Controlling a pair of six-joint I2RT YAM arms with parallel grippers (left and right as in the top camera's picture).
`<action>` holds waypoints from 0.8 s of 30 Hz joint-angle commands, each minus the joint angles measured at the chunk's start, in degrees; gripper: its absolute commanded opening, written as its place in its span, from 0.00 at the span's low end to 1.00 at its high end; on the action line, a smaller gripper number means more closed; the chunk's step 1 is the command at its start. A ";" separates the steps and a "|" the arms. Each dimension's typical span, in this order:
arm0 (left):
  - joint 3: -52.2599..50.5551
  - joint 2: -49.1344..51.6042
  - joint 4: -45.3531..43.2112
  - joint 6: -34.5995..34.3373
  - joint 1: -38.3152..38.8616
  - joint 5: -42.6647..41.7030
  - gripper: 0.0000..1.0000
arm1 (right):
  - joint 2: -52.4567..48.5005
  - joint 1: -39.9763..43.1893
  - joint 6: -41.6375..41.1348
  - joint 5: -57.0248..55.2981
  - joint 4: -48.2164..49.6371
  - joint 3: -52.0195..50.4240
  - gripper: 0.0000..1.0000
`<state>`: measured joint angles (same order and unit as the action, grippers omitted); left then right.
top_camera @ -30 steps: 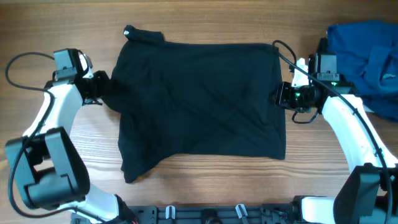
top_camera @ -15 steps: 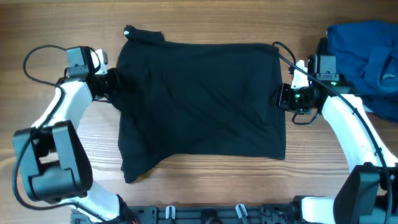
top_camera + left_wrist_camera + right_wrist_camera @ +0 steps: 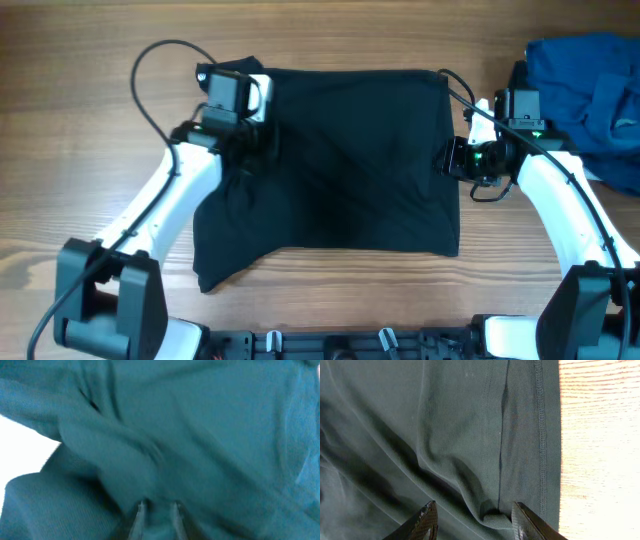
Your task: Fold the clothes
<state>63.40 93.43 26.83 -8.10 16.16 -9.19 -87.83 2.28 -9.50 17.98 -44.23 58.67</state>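
The clothes point(image 3: 350, 160) are one black garment spread across the middle of the table point(image 3: 90, 60). Its left side is lifted and drawn rightward over the body. My left gripper point(image 3: 252, 148) sits over the upper left part and is slightly open and opening around a pinch of the fabric; in the left wrist view the cloth point(image 3: 200, 425) fills the frame and bunches between the narrow fingertips point(image 3: 158, 506). At the garment's right edge my right gripper point(image 3: 455, 157) stands open. In its wrist view the jaws point(image 3: 474, 512) straddle a small raised fold point(image 3: 492, 519) beside the stitched hem point(image 3: 539, 435).
A heap of bright blue garments point(image 3: 585, 85) lies at the back right, close behind the right arm. Bare wooden table shows left of the garment and along the front edge. Cables loop above both arms.
The left gripper closed on the garment's left edge and carried it right and slightly back, over the body. The right arm has not moved.
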 commanded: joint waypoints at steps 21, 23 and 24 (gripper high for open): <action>0.66 -0.39 17.46 -7.80 -6.75 15.72 0.58 | -0.68 -0.20 2.03 -0.35 0.37 0.90 0.49; 0.09 0.26 14.08 -7.78 -10.19 15.43 0.62 | -0.68 -0.20 1.99 -0.35 0.59 0.90 0.49; 0.04 1.18 12.57 -7.23 -11.50 14.16 0.63 | -0.68 -0.20 2.01 -0.35 0.59 0.90 0.49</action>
<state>63.59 93.43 42.52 -14.31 8.82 4.69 -87.88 2.28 -8.67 17.98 -44.03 58.67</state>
